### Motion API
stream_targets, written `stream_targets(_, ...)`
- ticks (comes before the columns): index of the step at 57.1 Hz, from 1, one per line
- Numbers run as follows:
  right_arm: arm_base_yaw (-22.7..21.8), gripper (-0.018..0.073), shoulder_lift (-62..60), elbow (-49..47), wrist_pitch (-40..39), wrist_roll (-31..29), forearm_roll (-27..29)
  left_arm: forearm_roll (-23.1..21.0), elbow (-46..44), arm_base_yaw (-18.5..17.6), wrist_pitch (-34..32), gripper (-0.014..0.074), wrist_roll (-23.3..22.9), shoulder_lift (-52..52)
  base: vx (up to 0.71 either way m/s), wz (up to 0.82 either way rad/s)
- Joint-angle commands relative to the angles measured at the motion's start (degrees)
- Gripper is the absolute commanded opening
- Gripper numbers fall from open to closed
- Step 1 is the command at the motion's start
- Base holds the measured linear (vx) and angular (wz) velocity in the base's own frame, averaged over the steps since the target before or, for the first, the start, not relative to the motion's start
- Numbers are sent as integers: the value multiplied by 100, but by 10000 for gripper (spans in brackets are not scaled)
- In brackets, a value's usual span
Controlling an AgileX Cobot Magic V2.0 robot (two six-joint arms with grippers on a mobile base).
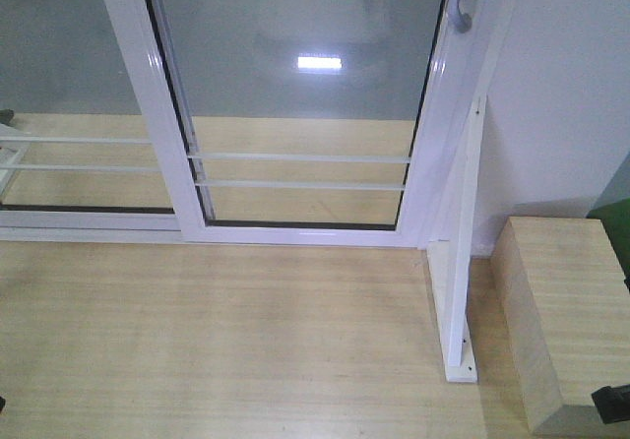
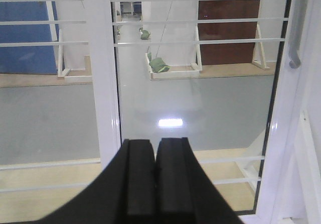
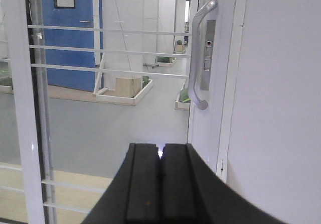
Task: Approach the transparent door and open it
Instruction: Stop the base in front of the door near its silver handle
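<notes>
The transparent door (image 1: 295, 75) is a clear glass panel in a glossy white frame with thin white bars, standing straight ahead. Its curved grey pull handle (image 1: 463, 1) sits at the right edge, also seen as the handle (image 3: 199, 53) in the right wrist view and the handle (image 2: 297, 28) in the left wrist view. My left gripper (image 2: 155, 146) is shut with nothing in it, facing the glass (image 2: 195, 98) left of the handle. My right gripper (image 3: 161, 151) is shut and empty, below and left of the handle, apart from it.
A white outer post (image 1: 461, 252) with a foot plate stands right of the door, beside a white wall (image 1: 561, 94). A pale wooden block (image 1: 556, 311) lies at the right. A second barred glass panel (image 1: 59, 154) overlaps on the left. Light wood floor (image 1: 217, 331) lies before the door.
</notes>
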Motion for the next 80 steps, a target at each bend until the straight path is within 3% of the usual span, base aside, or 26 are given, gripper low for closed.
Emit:
stream_targets(1,-24,-9,-71,10,-477,-20,-12,-55,86,-32,-474,-6,-14,-85,52,1)
stream_targets(38,-24,-9,-71,10,-477,-20,-12,-55,86,-32,-474,-6,-14,-85,39,-8)
stream_targets(80,-24,-9,79,5,-388,-19,-12,-55,86,-19,-475,-6,-14,-75,8,-2)
